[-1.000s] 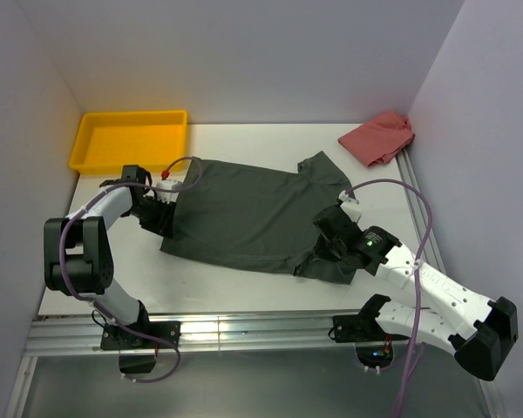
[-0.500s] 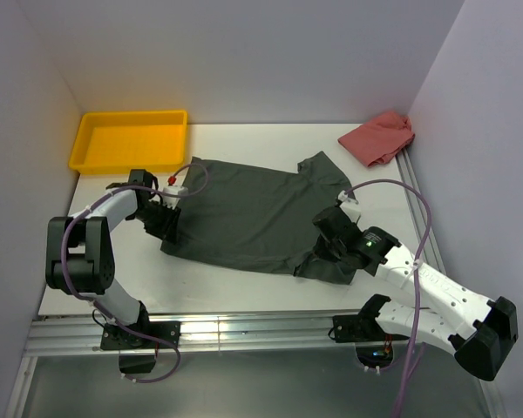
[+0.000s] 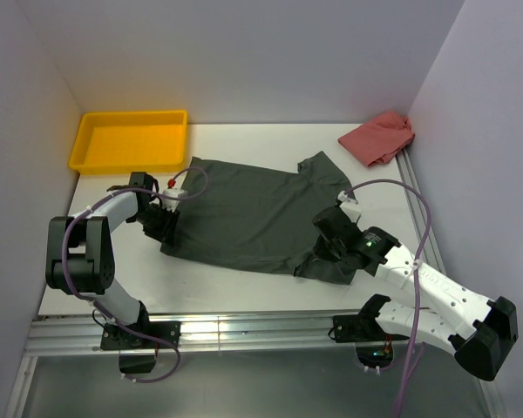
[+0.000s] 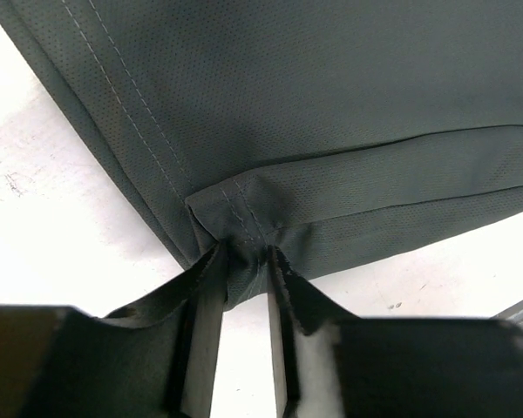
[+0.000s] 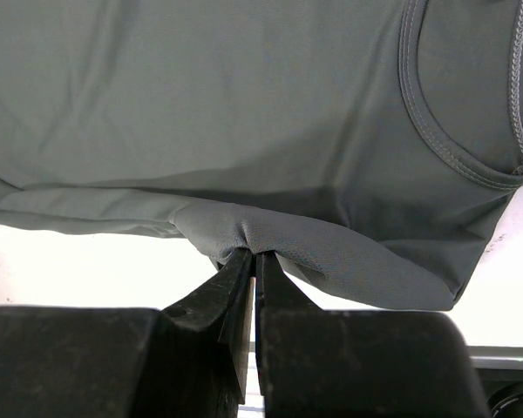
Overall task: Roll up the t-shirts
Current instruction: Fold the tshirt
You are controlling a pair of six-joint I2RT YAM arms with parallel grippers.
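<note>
A dark charcoal-grey soft cotton t-shirt (image 3: 244,213) lies spread flat on the white bench (image 3: 235,287). The left gripper (image 4: 244,259) has its jaws closing on the stitched hem corner. The right gripper (image 5: 253,257) has its jaws clamped on a fold near the neckline. Lifting both edges evenly, with the cloth taut, should make the first fold land straight.

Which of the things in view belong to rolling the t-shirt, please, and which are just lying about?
In the job:
- t-shirt, spread on the table
- left gripper, closing on its hem corner
- right gripper, shut on a fold near the collar

Lying about:
- tray, yellow, far left corner
- pink cloth, crumpled, far right corner
</note>
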